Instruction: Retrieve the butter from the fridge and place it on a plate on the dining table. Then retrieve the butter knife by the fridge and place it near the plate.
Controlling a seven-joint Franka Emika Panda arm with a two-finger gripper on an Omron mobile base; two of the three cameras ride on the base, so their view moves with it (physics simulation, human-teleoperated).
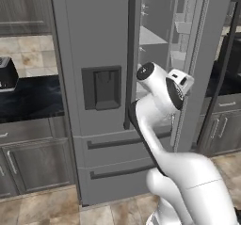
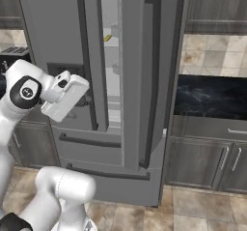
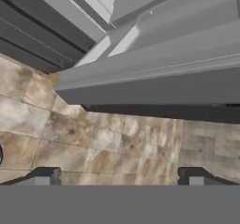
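The gripper is wide open and holds nothing; its fingertips point down at the floor beside the edge of the fridge's half-open right door. The butter lies on a high shelf inside, well above the gripper and deeper in the fridge. I judge it is light, a little soft and slippery. It is best to grip it across its narrow sides near the middle, with gentle force, so that it does not squash or slip.

Fridge right door half-open, leaving a wide gap
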